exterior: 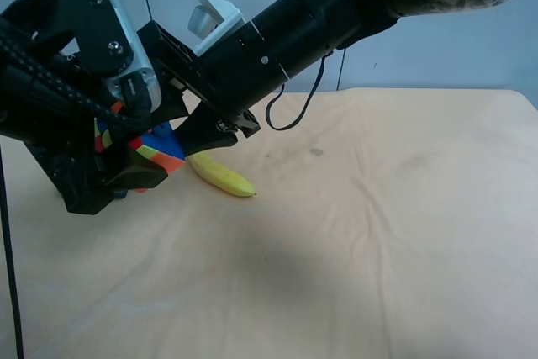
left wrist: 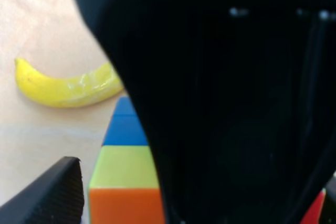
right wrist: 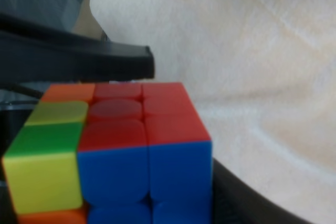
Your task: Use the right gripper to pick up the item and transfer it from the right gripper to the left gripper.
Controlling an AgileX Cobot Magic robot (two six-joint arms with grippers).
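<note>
**Clerk:** Nearest object?

**Inspector:** Left tool, boxy, black and screw-studded, at the near left above the tabletop.

**Clerk:** Where is the item?

**Inspector:** Puzzle cube sits between the left tool's plates. It is clamped by the right tool, which reaches in from the far right. One tapering finger lies along its blue face.

**Clerk:** Left tool's state?

**Inspector:** Jaws stand narrow about the cube. A ribbed pad lies just beside the orange and yellow squares. Whether it touches, I cannot tell.

**Clerk:** Other items?

**Inspector:** Banana, lying on the tabletop just right of the cube, under the right tool.
</note>
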